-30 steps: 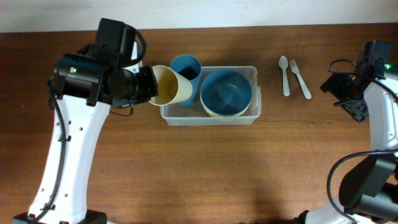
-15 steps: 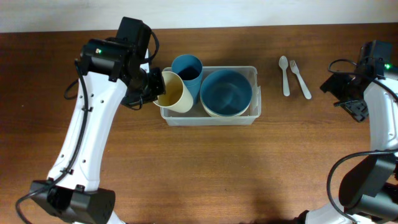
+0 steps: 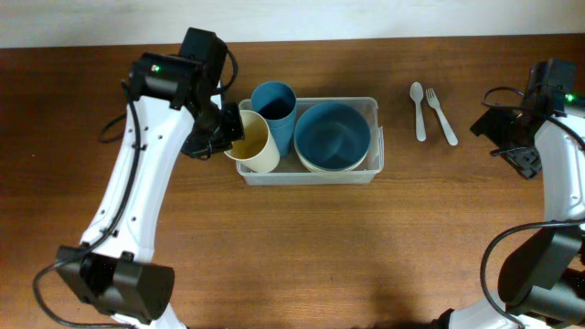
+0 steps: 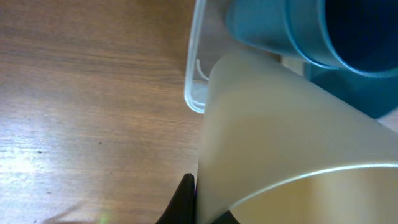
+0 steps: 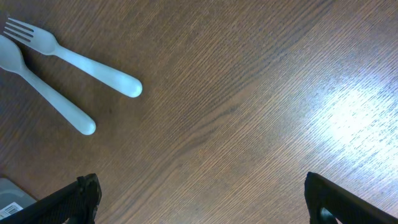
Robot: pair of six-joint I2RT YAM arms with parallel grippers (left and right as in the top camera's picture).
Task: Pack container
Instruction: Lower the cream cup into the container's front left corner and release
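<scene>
Pinching a tilted cream plastic cup [image 3: 258, 148], the left gripper [image 3: 227, 139] holds it at the left end of the clear rectangular plastic container [image 3: 311, 176] at mid-table, beside a blue plastic cup [image 3: 274, 105]; the right gripper [image 5: 202, 199] is spread wide.

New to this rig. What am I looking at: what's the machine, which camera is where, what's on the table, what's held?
Two robot arms work at a wooden table, each ending in a two-finger gripper. The wide picture looks straight down from above. The other two come from a camera on each wrist. On the table is a clear container holding a blue bowl nested in a cream bowl, plus a blue cup. A spoon and fork lie beside it. The left gripper is shut on a cream cup, tilted at the container's end nearest that arm. The right gripper is open and empty.
</scene>
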